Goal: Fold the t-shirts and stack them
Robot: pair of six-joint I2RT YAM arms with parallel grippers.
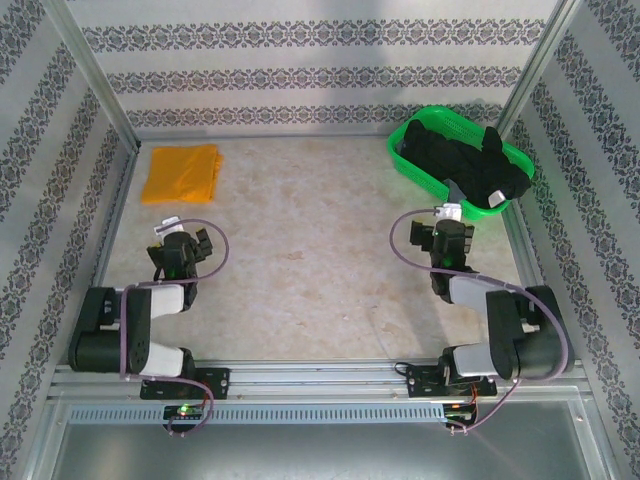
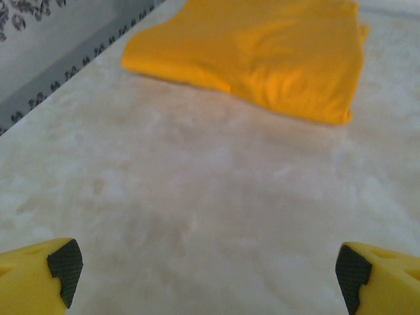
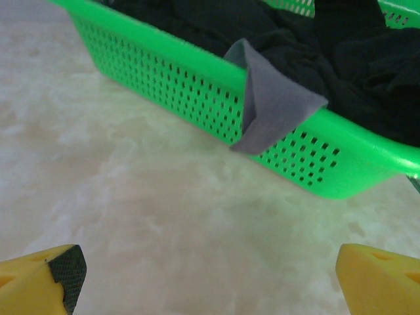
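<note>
A folded mustard-orange t-shirt (image 1: pixel 181 172) lies flat at the table's far left; in the left wrist view this t-shirt (image 2: pixel 262 49) is well ahead of the fingers. Black t-shirts (image 1: pixel 462 160) are heaped in the green basket at the far right, one with a small pale patch (image 1: pixel 497 197). In the right wrist view the black t-shirts (image 3: pixel 354 46) fill the basket and a grey flap of cloth (image 3: pixel 272 98) hangs over its rim. My left gripper (image 1: pixel 195 243) is open over bare table. My right gripper (image 1: pixel 443 236) is open just in front of the basket, holding nothing.
The green mesh basket (image 1: pixel 405 158) stands at the far right corner; its near wall (image 3: pixel 197 92) is close ahead of the right fingers. Patterned walls and metal posts enclose the table (image 1: pixel 310 270). A metal rail runs along the near edge.
</note>
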